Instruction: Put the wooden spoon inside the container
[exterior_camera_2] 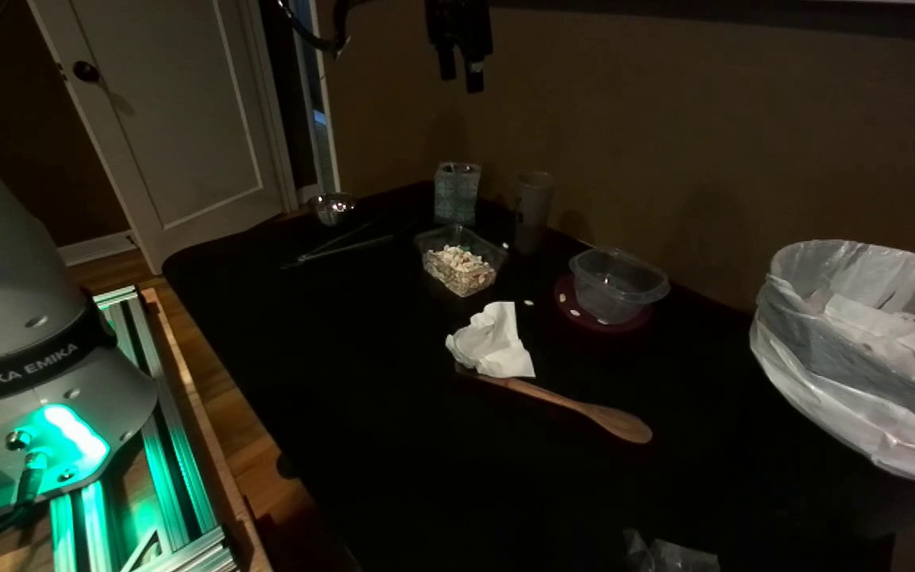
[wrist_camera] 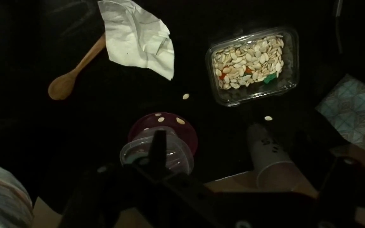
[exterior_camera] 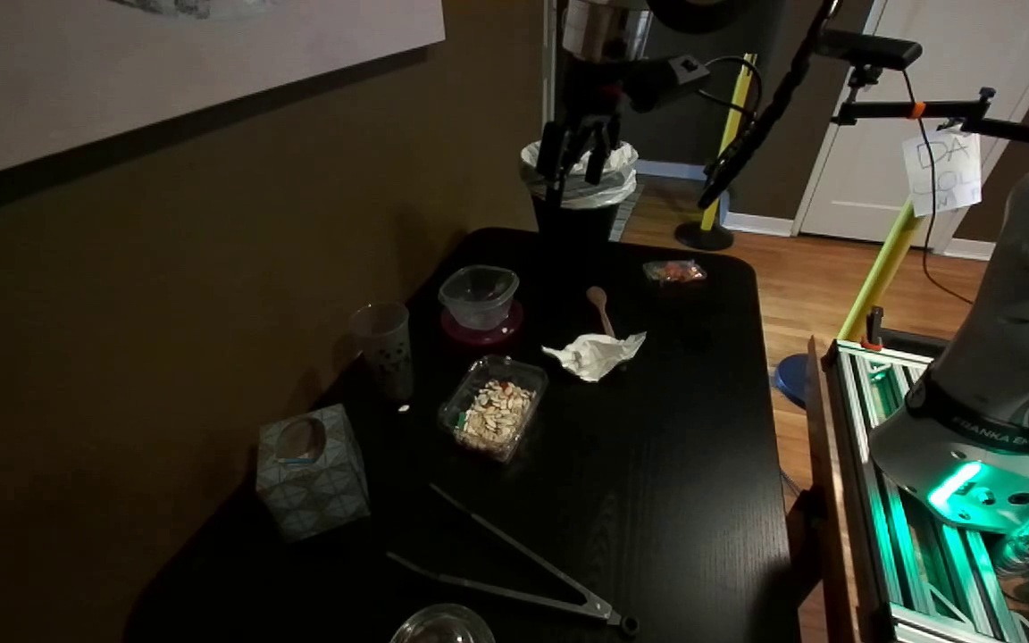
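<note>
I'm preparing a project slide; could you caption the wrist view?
Slim tan wooden spoon, partly covered by a crumpled white paper napkin, near a rectangular clear plastic tray of pale seeds.

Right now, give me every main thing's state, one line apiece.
Spoon: lying flat, handle partly under the napkin.
Napkin: crumpled.
Seed tub: open, partly filled with seeds.
Clear container: upright, open, on the red disc.
Red disc: flat, scattered with seeds.
Cup: upright.
Tongs: lying down, arms spread.
Box: opening facing up.
Trash can: lined.
Base light: glowing green.
Jaws: open, nothing between them.
</note>
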Available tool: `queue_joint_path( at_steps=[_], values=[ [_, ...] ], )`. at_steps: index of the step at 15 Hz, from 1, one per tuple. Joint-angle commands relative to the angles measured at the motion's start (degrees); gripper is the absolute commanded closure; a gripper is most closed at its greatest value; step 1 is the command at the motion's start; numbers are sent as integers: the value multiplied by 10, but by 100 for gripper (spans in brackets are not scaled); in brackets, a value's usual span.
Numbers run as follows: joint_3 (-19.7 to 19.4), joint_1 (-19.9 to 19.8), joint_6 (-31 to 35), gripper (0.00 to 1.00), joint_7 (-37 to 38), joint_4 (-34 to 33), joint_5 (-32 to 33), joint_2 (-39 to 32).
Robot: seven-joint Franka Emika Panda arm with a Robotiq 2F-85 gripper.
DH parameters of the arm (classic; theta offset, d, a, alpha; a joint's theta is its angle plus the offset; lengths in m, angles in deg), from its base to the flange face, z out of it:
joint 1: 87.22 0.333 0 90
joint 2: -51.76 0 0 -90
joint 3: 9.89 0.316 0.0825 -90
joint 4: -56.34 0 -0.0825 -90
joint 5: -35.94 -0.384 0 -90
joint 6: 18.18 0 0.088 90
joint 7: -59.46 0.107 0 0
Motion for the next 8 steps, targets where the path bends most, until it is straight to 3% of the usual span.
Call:
queue_joint_path(
  at_steps=[1, 8],
  values=[
    [-6, -28, 21, 0, 98, -20, 40, -59],
    [-79, -68, 73, 0, 256, -31, 122, -196]
  ],
)
